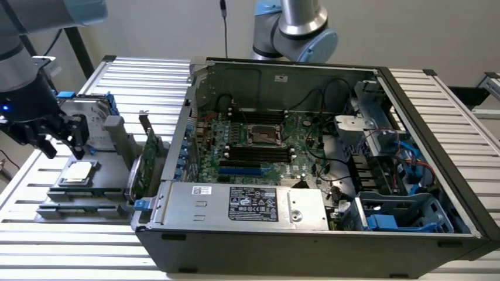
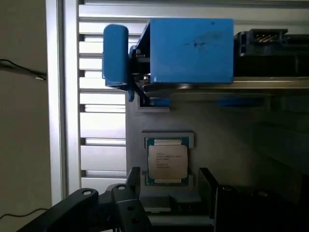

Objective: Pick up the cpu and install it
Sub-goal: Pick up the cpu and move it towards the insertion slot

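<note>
At the exterior view's left, the tool [image 1: 64,153] is held open just above the cpu [image 1: 78,172], and nothing is gripped. In the wrist view, the cpu is seen between the spread fingers [image 2: 206,180], lying flat in its pocket in the grey holder [image 1: 109,171] on the worktop [image 1: 78,246]. Farther off, at the exterior view's middle, the open computer case [image 1: 234,246] is seen, and its socket [image 1: 262,134] looks empty. Lifting and fitting are both judged still undone.
</note>
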Robot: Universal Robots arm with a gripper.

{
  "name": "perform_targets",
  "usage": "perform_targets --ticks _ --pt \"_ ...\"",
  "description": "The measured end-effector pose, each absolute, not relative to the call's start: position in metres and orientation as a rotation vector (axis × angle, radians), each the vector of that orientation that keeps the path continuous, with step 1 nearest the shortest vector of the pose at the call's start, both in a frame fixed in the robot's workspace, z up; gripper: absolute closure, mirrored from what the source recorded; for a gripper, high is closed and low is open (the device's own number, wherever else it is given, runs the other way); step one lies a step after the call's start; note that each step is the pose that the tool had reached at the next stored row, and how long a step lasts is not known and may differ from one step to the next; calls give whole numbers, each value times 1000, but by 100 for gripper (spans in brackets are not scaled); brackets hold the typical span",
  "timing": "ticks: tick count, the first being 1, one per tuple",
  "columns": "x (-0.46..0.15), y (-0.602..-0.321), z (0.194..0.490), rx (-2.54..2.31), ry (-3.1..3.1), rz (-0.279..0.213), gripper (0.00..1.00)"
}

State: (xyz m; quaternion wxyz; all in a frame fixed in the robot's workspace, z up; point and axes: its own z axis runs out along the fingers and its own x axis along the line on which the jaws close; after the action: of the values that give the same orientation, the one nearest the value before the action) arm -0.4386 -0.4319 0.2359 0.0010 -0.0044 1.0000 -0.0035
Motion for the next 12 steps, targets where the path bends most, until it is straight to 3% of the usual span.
perform_targets --ticks 12 --pt "-439 -440 221 -17 3139 8 40"
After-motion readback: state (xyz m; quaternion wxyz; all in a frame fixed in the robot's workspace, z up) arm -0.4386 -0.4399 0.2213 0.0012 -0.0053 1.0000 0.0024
